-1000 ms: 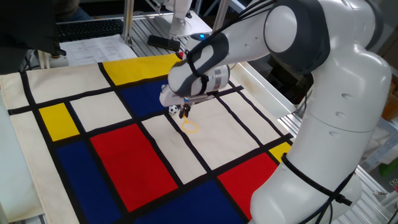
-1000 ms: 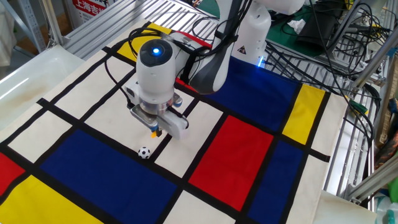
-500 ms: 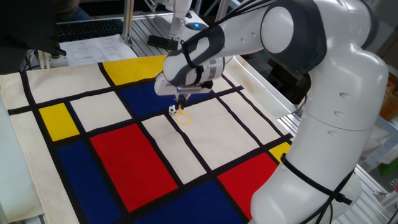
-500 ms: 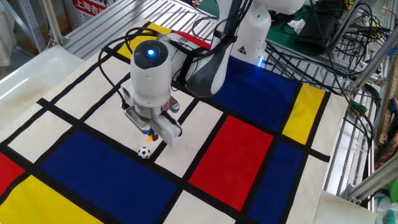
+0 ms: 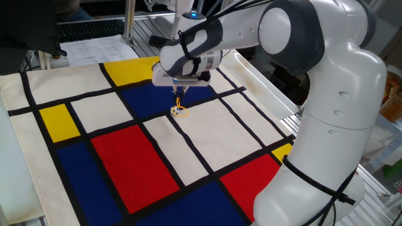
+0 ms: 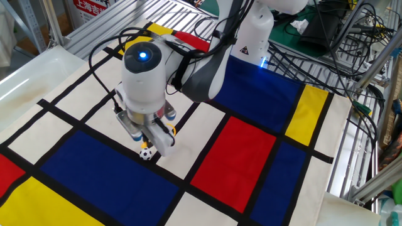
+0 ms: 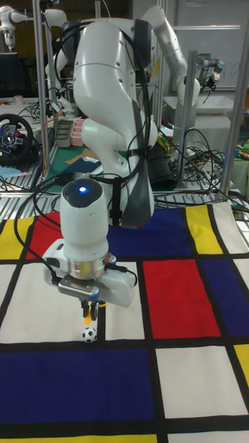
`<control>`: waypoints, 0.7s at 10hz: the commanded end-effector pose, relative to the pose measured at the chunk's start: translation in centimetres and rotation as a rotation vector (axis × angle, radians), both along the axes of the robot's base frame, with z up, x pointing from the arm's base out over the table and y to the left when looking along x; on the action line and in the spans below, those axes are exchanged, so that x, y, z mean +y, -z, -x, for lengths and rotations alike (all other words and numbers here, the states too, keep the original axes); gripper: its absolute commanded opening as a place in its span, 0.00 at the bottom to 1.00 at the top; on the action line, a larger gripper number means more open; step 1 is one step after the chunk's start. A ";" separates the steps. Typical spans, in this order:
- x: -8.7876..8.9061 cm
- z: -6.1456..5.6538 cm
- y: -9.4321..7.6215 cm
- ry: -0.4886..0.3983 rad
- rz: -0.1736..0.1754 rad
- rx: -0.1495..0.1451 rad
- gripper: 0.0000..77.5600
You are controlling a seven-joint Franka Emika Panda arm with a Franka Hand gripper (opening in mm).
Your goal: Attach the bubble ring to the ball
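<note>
The robot arm's gripper (image 5: pixel 179 95) is hanging just above the worktop (image 5: pixel 213 135), which is lying under a cloth of red, blue, yellow and white panels edged with black bands. The jaws are pointing straight down and pinching the short handle of the bubble ring (image 5: pixel 180 110), so the yellow-orange loop is sticking out sideways from them. In one fixed view the loop is sitting around or right against the ball (image 5: pixel 178 112), though the pair is too small there to say whether the ring is truly encircling it. The ball is resting on a white panel close to a black band, beside the large blue panel.

In the other fixed view the ball (image 6: pixel 146 153) is showing directly under the gripper (image 6: pixel 151 139), with only a sliver of yellow visible near the fingertips. In the tall fixed view the gripper (image 7: pixel 90 309) is standing straight over the ball (image 7: pixel 88 335), and a yellow stub (image 7: pixel 86 322) of the ring is reaching down to it.
</note>
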State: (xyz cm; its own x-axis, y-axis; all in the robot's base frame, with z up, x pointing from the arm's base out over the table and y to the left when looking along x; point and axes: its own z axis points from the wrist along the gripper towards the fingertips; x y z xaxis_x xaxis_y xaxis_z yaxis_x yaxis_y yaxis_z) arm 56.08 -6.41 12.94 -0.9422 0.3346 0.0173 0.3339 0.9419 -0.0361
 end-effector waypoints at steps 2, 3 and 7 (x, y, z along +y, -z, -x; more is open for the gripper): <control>-1.0 -2.1 -0.2 0.047 0.016 -0.006 0.02; -1.5 -2.5 0.0 0.053 0.015 -0.007 0.02; -2.8 -4.4 -0.1 0.130 0.022 -0.009 0.02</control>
State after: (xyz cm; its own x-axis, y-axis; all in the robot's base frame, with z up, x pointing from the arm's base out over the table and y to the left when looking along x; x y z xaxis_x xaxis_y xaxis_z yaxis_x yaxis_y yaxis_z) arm 60.19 -8.93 12.82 -0.8966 0.4429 0.0045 0.4421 0.8955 -0.0513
